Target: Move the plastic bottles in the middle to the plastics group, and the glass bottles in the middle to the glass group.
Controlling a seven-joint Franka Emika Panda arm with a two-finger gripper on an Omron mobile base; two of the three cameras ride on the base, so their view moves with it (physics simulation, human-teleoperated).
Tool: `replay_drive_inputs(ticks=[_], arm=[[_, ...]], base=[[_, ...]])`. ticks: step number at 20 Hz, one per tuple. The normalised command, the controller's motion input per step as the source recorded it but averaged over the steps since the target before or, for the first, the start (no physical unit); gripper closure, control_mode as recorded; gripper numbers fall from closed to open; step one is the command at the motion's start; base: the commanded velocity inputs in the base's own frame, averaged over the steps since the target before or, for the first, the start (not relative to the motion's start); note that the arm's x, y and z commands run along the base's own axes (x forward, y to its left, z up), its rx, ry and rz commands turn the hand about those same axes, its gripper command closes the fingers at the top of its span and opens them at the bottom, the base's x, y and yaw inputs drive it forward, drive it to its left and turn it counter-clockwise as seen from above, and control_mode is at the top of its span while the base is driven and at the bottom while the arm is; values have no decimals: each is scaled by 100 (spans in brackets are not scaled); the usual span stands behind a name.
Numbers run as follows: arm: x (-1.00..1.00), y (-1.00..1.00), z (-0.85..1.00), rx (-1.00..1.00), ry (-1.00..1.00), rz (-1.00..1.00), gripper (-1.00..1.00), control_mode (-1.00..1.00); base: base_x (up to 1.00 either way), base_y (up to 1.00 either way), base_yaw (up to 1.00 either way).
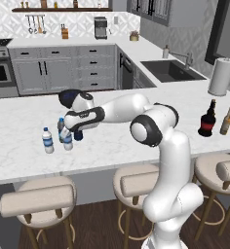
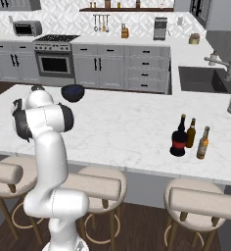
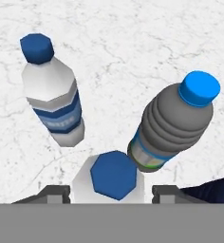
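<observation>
Bottles of plastic stand in a cluster at the left of the worktop (image 1: 136, 141) in the left base view: a clear bottle (image 1: 47, 140) with a blue label farthest left, a second clear bottle (image 1: 67, 141) just beside it, a greyish bottle (image 1: 61, 127) behind, and a navy bottle (image 1: 78, 134) tucked under the arm. The gripper (image 1: 70, 130) sits low over this cluster; how wide it stands I cannot tell here. Far right stand the squat bottle (image 1: 207, 119) and an amber bottle (image 1: 226, 121)

In the right base view, the squat bottle (image 2: 178, 138) stands touching or just beside a dark beer bottle (image 2: 190, 133), the amber bottle (image 2: 203, 143) near them. A dark bowl (image 2: 72, 92) sits far left on the worktop (image 2: 122, 127)

In the hand view, the gripper (image 3: 113, 195) straddles a blue-capped clear bottle (image 3: 113, 179), fingers (image 3: 54, 194) either side with small gaps, not clamping. Another clear bottle (image 3: 53, 99) stands beyond on the left, the greyish bottle (image 3: 173, 124) on the right
</observation>
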Motion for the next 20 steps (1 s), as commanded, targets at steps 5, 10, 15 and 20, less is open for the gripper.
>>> replay_drive_inputs(ticks=[5,10,15,20], arm=[[0,0,19,-1,0,0,-100,-100],[-4,0,42,0,-1,0,-100,-100],[-33,-23,35,2,0,-5,-100,-100],[-45,-63,3,9,0,-14,-100,-100]], base=[[0,0,0],[0,0,0],[0,0,0],[0,0,0]])
